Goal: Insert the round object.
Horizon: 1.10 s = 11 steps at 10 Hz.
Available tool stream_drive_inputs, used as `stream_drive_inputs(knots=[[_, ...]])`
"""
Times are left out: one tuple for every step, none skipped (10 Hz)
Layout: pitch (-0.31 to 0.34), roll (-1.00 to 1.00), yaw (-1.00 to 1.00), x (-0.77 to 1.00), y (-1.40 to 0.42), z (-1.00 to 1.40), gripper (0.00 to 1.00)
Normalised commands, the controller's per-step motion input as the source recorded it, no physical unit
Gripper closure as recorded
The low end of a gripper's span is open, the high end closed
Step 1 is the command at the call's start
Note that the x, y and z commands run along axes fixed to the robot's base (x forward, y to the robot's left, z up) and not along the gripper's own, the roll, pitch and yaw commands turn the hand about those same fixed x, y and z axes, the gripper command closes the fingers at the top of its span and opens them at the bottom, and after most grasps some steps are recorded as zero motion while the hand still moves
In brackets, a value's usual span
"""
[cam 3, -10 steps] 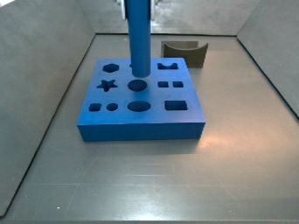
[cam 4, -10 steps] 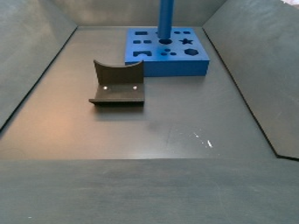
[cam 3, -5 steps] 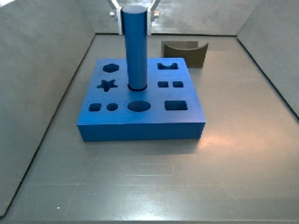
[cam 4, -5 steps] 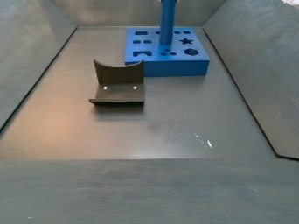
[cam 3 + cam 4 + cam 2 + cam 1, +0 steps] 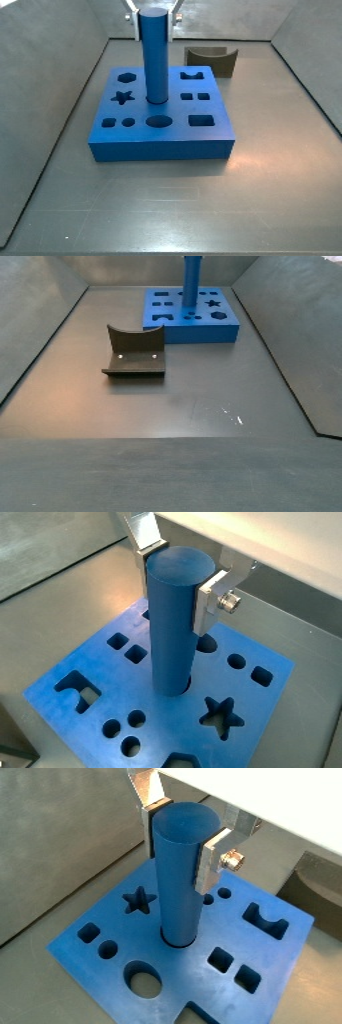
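- Jaws sit against the peg's sides; from both wrist views I see silver fingers (image 5: 211, 860) flanking the top of the round object (image 5: 182, 873), seemingly clamped rather than slack. I cannot tell for certain.
- Blue block (image 5: 163, 135) sits centre-frame in a side view, upper centre in the other side picture (image 5: 214, 331).
- Round object stands upright, foot at the rim of a round hole near the block's middle (image 5: 174, 622).
- Gripper (image 5: 181, 572) holds the peg's upper end; only the finger tips show at the top edge (image 5: 154, 8).
- Fixture (image 5: 134, 352) is well apart, unused.
- Judgement: insertion looks unfinished; left is lining the peg up with the hole and pushing it in.
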Motion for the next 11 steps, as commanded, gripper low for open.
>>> stream_drive_inputs(knots=[[-0.066,-0.13,0.00,0.00,-0.15,-0.29,1.00],[-0.067,-0.13,-0.02,0.00,-0.01,-0.36,1.00],[-0.033,-0.08,-0.02,0.03,0.00,-0.37,1.00],[-0.006,-0.04,-0.01,0.02,0.00,-0.32,1.00],[0.000,-0.03,0.00,0.02,0.00,-0.25,1.00],[0.000,-0.03,0.00,0.00,0.03,-0.27,1.00],[0.000,-0.04,-0.01,0.00,0.05,-0.29,1.00],[0.000,-0.02,0.00,0.07,0.07,-0.26,1.00],[0.000,-0.04,-0.03,0.07,0.03,-0.17,1.00],[0.000,-0.09,-0.04,0.02,0.09,0.00,1.00],[0.000,0.00,0.00,0.00,0.00,0.00,1.00]])
